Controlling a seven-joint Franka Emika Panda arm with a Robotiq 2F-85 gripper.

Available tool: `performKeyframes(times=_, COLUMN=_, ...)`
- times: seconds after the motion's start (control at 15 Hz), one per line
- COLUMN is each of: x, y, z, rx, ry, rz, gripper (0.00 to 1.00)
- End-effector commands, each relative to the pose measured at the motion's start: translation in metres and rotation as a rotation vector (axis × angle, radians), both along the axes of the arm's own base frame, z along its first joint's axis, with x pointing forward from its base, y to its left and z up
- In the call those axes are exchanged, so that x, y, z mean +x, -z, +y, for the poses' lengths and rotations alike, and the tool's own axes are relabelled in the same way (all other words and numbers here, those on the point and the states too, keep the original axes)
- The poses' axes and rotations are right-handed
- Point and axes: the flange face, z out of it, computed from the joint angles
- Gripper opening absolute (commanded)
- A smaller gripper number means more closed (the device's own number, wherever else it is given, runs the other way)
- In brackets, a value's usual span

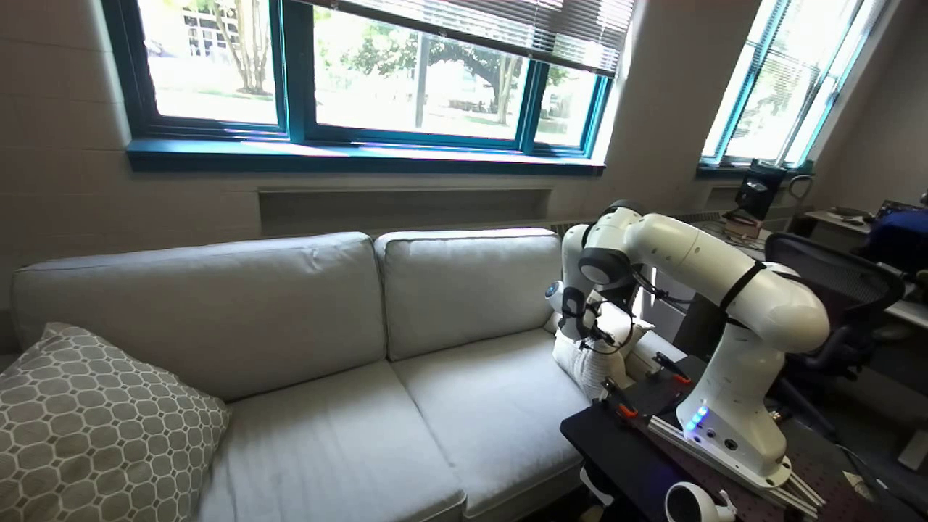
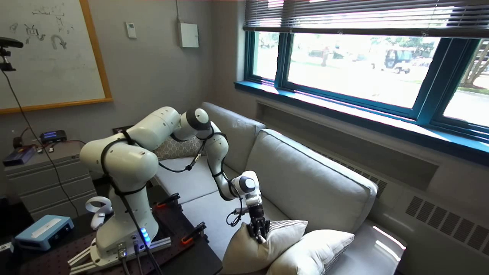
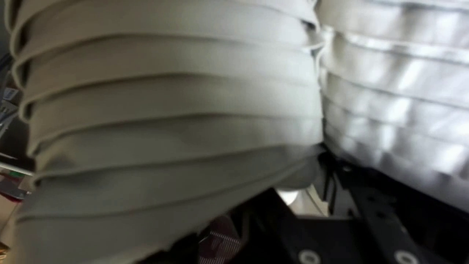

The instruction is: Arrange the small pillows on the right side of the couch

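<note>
The couch is light and wide, with two seat and two back cushions; it also shows in an exterior view. Two small cream pillows with pleated faces sit together at the couch's right end. My gripper is down at the top edge of the nearer small pillow and is partly open and opening, denting its top. That pillow also shows in an exterior view. Its pleated fabric fills much of the wrist view and partly hides the fingers. The second small pillow leans beside it, toward the armrest.
A larger patterned grey-white pillow lies at the couch's far left end. The black table bearing the arm's base stands against the couch front, with clamps on its edge. A windowsill and wall are behind the couch.
</note>
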Motion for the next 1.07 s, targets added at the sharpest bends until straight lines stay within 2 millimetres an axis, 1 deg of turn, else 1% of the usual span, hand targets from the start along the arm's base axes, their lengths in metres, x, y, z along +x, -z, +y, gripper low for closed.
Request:
performKeyframes(times=0.0, x=0.006, y=-0.002, z=-0.009, rx=0.051, ry=-0.036, rz=0.02, gripper=0.63)
performKeyframes(times=0.07, x=0.003, y=-0.006, z=-0.01, rx=0.051, ry=-0.037, rz=0.022, gripper=0.69)
performKeyframes(times=0.13, x=0.0, y=-0.011, z=-0.011, rx=0.051, ry=-0.037, rz=0.021, gripper=0.79)
performKeyframes(times=0.2, x=-0.004, y=-0.016, z=-0.011, rx=0.046, ry=-0.035, rz=0.017, gripper=0.85)
performKeyframes(times=0.33, x=-0.012, y=-0.027, z=-0.007, rx=0.041, ry=-0.039, rz=0.001, gripper=0.99)
performKeyframes(times=0.6, x=-0.031, y=-0.05, z=0.004, rx=0.039, ry=-0.071, rz=-0.045, gripper=1.0)
performKeyframes(times=1.0, x=-0.056, y=-0.085, z=0.028, rx=0.012, ry=-0.159, rz=-0.132, gripper=1.0)
